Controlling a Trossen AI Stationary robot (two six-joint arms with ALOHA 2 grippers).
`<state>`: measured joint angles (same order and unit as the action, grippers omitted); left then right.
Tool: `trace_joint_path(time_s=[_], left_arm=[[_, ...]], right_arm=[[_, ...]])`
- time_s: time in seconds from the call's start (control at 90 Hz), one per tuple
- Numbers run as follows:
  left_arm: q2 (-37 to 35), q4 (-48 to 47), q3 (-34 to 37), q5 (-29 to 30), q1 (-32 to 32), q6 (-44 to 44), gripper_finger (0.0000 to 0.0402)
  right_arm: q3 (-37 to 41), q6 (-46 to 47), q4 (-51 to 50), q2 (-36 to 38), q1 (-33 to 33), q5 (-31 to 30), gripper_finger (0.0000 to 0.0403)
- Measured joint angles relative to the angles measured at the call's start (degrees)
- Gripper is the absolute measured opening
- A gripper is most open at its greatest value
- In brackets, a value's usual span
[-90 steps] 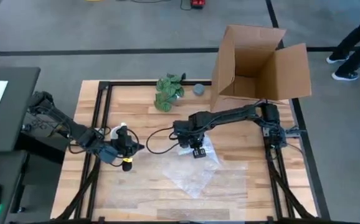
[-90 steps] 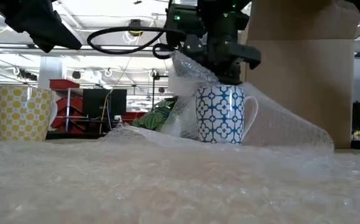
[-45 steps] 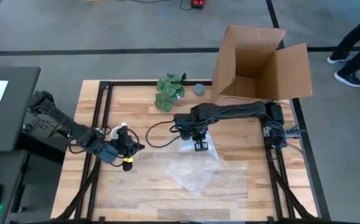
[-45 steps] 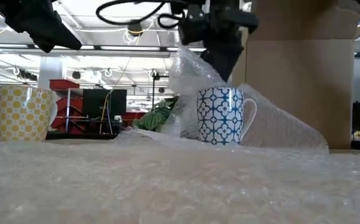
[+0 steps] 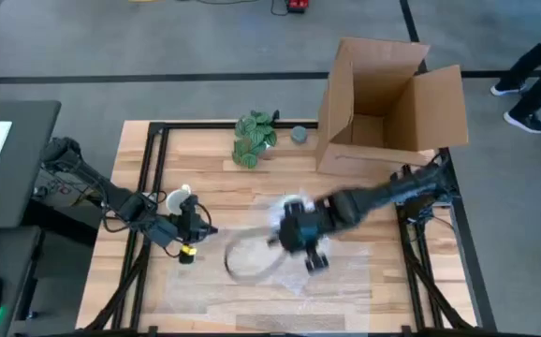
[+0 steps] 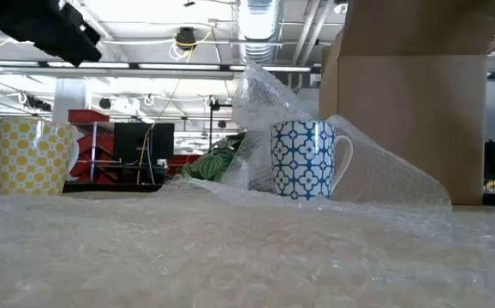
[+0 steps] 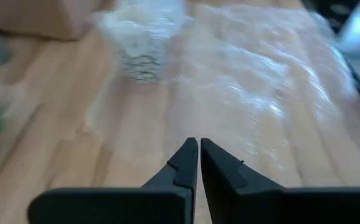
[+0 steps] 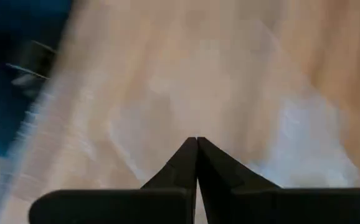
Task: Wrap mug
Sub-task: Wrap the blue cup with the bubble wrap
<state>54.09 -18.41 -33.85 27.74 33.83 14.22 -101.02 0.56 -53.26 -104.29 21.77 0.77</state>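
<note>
Now I'm repositioning my right gripper (image 5: pixel 314 259), fingers together and empty, over the bubble wrap (image 5: pixel 345 271); the mug (image 6: pixel 303 159) is standing half-draped; next I'm needing a fresh grip on a loose edge; left gripper (image 7: pixel 198 155), also pressed together, is waiting near the table's left side.

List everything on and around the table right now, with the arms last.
mug: one, white with blue pattern, upright on the bubble wrap near mid-table, wrap raised behind it
bubble wrap: one clear sheet, near half of the table
yellow mug: one, yellow-dotted, left side of the table beside the left gripper
green leafy bunch: one, far side of the table
grey round object: one, beside the leafy bunch
cardboard box: one, brown, open, far right corner
person's legs: dark, floor beyond the box
left gripper: jaws shut, left side of the table
right gripper: jaws shut, over the wrap
</note>
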Motion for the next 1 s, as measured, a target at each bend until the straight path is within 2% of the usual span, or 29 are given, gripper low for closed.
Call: trace_joint_path(time_s=[0.122, 0.322, 0.411, 0.611, 0.744, 0.856, 1.0], left_arm=[[6.1, 6.0, 0.0, -3.3, -0.2, -9.0, 0.0], [17.9, 17.1, -0.1, -6.5, -1.7, -14.2, 0.0035], [22.7, 22.3, 0.0, -8.2, -2.1, -19.0, 0.0062], [32.3, 34.9, -0.4, -12.4, -4.1, -27.3, 0.0126], [38.1, 34.8, -3.6, -19.9, -6.9, -29.4, 0.0156], [43.0, 34.5, -7.2, -20.4, -8.4, -31.9, 0.0167], [48.0, 31.3, -11.6, -22.6, -9.3, -34.6, 0.0169]], right_arm=[[8.2, 10.4, 13.9, -0.1, 5.3, -1.7, 0.0], [21.1, 18.6, 29.8, -0.2, 9.3, -3.9, 0.0009], [24.8, 19.6, 29.0, -0.2, 9.9, -4.7, 0.0033], [30.1, 19.6, 26.6, -0.2, 10.2, -9.8, 0.0116], [30.5, 20.0, 26.7, -0.2, 9.6, -10.1, 0.0158], [30.5, 20.0, 26.7, -0.2, 9.2, -11.0, 0.0177], [30.5, 20.2, 26.7, -0.2, 8.8, -11.4, 0.018]])
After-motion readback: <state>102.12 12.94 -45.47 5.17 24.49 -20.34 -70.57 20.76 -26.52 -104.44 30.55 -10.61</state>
